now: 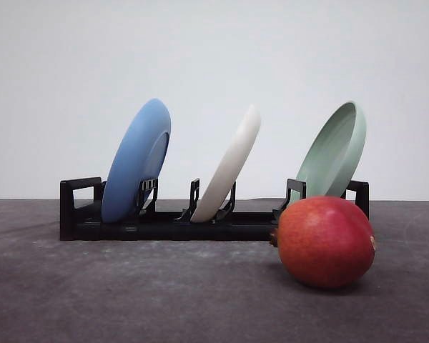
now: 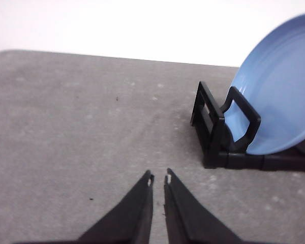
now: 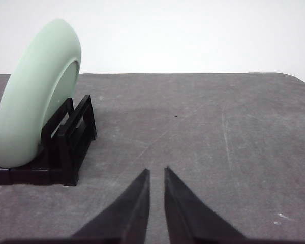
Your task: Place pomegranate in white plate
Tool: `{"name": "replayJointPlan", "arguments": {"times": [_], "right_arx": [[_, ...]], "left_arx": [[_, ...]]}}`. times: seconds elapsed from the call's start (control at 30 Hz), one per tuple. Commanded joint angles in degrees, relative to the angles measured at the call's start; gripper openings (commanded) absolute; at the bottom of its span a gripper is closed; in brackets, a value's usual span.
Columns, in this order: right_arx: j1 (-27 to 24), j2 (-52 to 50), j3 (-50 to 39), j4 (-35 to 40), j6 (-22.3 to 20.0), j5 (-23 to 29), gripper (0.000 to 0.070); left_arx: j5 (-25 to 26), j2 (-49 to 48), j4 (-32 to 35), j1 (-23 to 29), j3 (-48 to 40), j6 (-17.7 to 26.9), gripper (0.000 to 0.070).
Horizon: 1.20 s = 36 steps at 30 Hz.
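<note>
Grey table [image 1: 129,300], black rack [image 1: 164,225], pomegranate [image 1: 325,241]

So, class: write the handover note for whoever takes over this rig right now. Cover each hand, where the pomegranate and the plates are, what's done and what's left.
Left hand: nearly shut, holding nothing, above bare table near the rack's blue-plate end.
Right hand: nearly shut, holding nothing, near the pale green plate.
Pomegranate: lying on the table in front of the rack's right end, below the green plate; untouched.
White plate: leaning in the rack's middle slot, between the blue plate and the green one.
Done: nothing yet.
Left: probably lay the white plate flat, then grasp the pomegranate and set it in the plate.
</note>
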Motion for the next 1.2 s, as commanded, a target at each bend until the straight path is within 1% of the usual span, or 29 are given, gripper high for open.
{"name": "replayJointPlan", "arguments": {"times": [0.0,0.07,0.17,0.3,0.4,0.43,0.5,0.6,0.7,0.77,0.83,0.93,1.03,1.17], "right_arx": [[-0.1,0.1,-0.2,0.8,0.7,0.0,0.0049],[-0.1,0.1,-0.2,0.8,2.2,0.0,0.0049],[-0.1,0.1,-0.2,1.7,6.0,0.0,0.0047],[-0.1,0.1,-0.1,3.3,11.6,0.0,0.0046],[-0.1,0.1,0.0,3.0,15.7,-0.2,0.0026],[-0.1,0.1,0.0,3.0,16.4,-0.3,0.0009],[-0.1,0.1,0.3,3.0,17.4,-2.1,0.0006],[-0.1,0.1,1.7,2.6,19.9,-4.8,0.0005],[-0.1,0.1,4.4,0.0,22.1,-6.2,0.0005],[-0.1,0.1,6.8,-2.7,22.2,-7.0,0.0006],[-0.1,0.1,9.2,-5.3,22.2,-7.7,0.0005],[-0.1,0.8,13.7,-10.3,21.4,-8.2,0.0005],[-0.1,3.3,18.7,-16.2,18.2,-9.6,0.0005],[-0.1,9.5,24.9,-22.7,12.0,-12.4,0.0005]], "left_arx": [[-0.1,-0.1,0.7,0.0,-0.5,-5.7,0.0022],[-0.1,-0.1,0.7,0.0,-0.5,-10.5,0.0022],[0.1,-0.1,0.7,0.0,-0.5,-18.0,0.0022],[0.3,-0.1,2.1,0.0,-0.5,-23.3,0.0021],[0.3,-0.1,5.4,0.0,-0.5,-25.3,0.0013],[0.4,-0.1,6.5,0.0,-0.4,-25.9,0.0013],[0.5,-0.1,8.0,0.0,0.3,-26.4,0.0013],[0.5,-0.1,8.4,0.0,2.1,-26.5,0.0013],[0.5,-0.1,8.2,0.0,4.3,-26.6,0.0012],[0.9,0.0,7.6,0.0,6.3,-26.9,0.0012],[2.3,0.2,6.9,0.0,8.2,-27.1,0.0012],[4.1,1.6,2.9,0.0,12.3,-26.9,0.0012],[5.8,4.5,-4.4,0.0,17.8,-24.9,0.0012],[8.1,11.1,-13.9,0.0,25.7,-20.0,0.0012]]}}
